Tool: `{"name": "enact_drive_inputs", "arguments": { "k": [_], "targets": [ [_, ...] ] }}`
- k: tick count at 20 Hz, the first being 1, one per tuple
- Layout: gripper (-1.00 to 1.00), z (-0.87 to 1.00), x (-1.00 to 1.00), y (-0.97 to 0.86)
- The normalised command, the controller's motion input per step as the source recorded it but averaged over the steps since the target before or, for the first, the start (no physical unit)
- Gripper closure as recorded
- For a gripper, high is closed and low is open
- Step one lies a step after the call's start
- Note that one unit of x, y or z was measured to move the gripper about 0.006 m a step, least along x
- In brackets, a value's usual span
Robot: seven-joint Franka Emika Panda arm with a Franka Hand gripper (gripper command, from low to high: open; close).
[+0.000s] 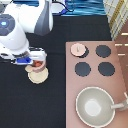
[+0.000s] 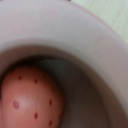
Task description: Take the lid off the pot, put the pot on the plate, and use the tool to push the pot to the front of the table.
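Observation:
The pale-pink pot [image 1: 38,65] sits over the cream plate [image 1: 37,77] at the exterior view's left, on the black table [image 1: 30,107]. My gripper [image 1: 35,62] is right on top of the pot and shut on its rim. In the wrist view the pot's inner wall [image 2: 95,55] fills the picture, with its reddish dotted contents [image 2: 30,100] inside. The pink lid [image 1: 77,49] lies apart on the stove's top-left burner. The spatula is hidden behind my arm.
The pinkish-brown stove [image 1: 120,62] takes up the exterior view's right, with three bare black burners [image 1: 103,51]. A large grey-beige sink basin with a tap is at the bottom right. My arm [image 1: 25,25] covers the top left.

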Motion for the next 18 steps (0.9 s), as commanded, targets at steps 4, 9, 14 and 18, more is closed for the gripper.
{"name": "enact_drive_inputs", "arguments": {
  "k": [4,9,14,18],
  "targets": [
    [1.00,-0.52,0.29,-0.12],
    [1.00,-0.15,0.44,0.31],
    [1.00,-0.10,0.36,0.16],
    [1.00,-0.23,0.27,-0.23]
  ]
}}
